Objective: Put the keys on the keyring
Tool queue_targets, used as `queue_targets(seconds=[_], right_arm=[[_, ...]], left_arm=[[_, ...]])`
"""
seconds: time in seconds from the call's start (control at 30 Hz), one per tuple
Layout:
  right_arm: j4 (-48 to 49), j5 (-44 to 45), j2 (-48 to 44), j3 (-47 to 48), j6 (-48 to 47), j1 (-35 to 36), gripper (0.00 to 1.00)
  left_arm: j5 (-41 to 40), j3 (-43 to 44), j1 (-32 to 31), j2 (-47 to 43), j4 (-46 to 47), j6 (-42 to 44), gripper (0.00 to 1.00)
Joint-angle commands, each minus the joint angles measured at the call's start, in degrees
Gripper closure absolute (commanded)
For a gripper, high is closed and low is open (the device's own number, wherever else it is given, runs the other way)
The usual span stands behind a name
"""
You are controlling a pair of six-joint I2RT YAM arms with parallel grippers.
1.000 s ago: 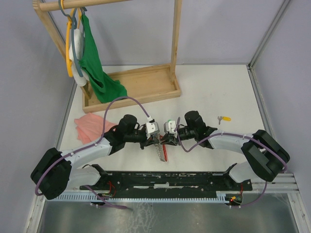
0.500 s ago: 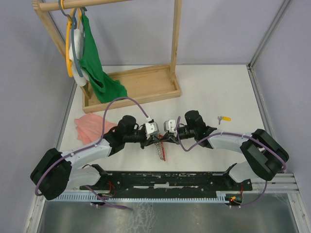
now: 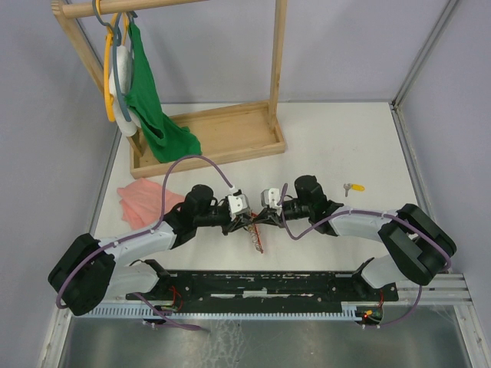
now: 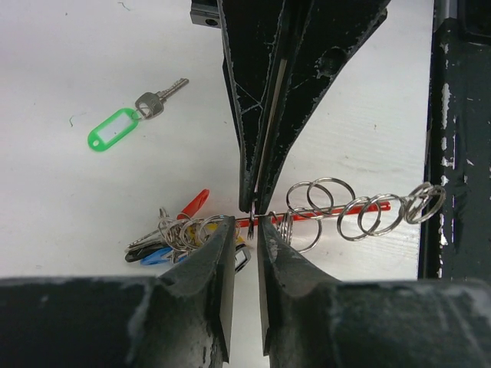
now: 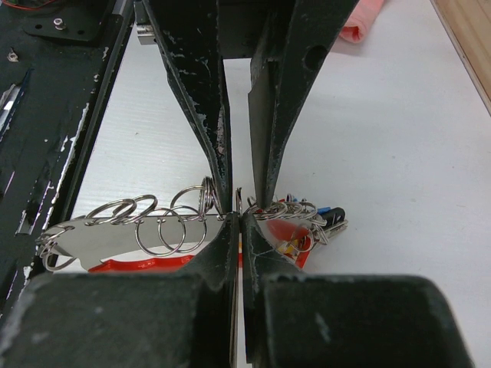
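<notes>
The green-tagged key [image 4: 123, 126] lies on the white table, apart from the bunch; it does not show in the top view. The yellow-tagged key [image 3: 354, 186] lies alone behind the right arm. The keyring set [image 4: 360, 215], several steel rings strung along a red bar, is held up between the grippers, with a bunch of blue- and red-tagged keys [image 4: 173, 238] at one end. My right gripper [image 5: 239, 218] is shut on one upright ring [image 5: 239, 198]. My left gripper [image 4: 247, 226] faces it tip to tip, jaws narrowly apart either side of that ring.
A wooden rack [image 3: 207, 134] with hangers and a green cloth [image 3: 153, 107] stands at the back left. A pink cloth [image 3: 142, 201] lies left of the left arm. The black base rail [image 3: 268, 282] runs along the near edge.
The two grippers have drawn apart a little, and the ring set between them has hardly shifted. The yellow key has not moved.
</notes>
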Motion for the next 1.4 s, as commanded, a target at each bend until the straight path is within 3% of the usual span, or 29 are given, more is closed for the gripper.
queue_targets(seconds=[0.0,0.2,0.33,0.37,0.43,0.57,0.8,0.87,0.97,1.13,1.37], right_arm=[[6.0,-3.1,-1.8,0.2,1.6,-0.2,0.99],[5.7,-3.2,-1.5,0.2,1.8,-0.2,0.99],[4.7,-1.2,-1.5,0.8,3.5,-0.2,0.98],[4.7,-0.2,-1.6,1.0,5.1,-0.1,0.94],[5.1,2.2,-1.7,1.4,8.8,-0.1,0.76],[2.5,9.3,-3.6,2.7,17.3,-0.2,0.57],[-24.1,17.7,-4.5,13.7,29.8,-2.3,0.49],[-29.4,18.7,-3.9,16.0,32.8,-4.0,0.42],[-36.2,20.9,-3.2,17.5,32.8,-6.0,0.42],[-44.2,33.0,-1.1,21.3,31.9,-6.5,0.49],[-50.6,45.4,5.8,27.1,29.4,-3.5,0.54]], left_arm=[[0.0,-0.5,-0.3,0.6,4.2,-0.1,0.79],[1.5,-0.6,-0.2,1.1,5.6,0.2,0.97],[0.5,-1.0,-0.2,0.2,5.7,0.4,0.97],[-0.2,-1.3,-0.2,-0.2,5.7,0.4,0.97],[-1.4,-1.7,-0.2,-1.1,5.7,0.6,0.97],[-4.5,-2.9,-0.2,-2.4,6.5,-0.3,0.97],[-7.6,-3.2,0.0,-2.3,7.6,-2.4,0.97],[-7.8,-3.2,0.0,-1.8,7.7,-2.8,0.97],[-7.6,-3.3,0.0,-1.7,7.7,-3.0,0.97],[-7.2,-3.6,0.0,-1.8,7.6,-2.9,0.97],[-6.5,-2.1,0.0,-0.9,4.7,-1.7,0.97]])
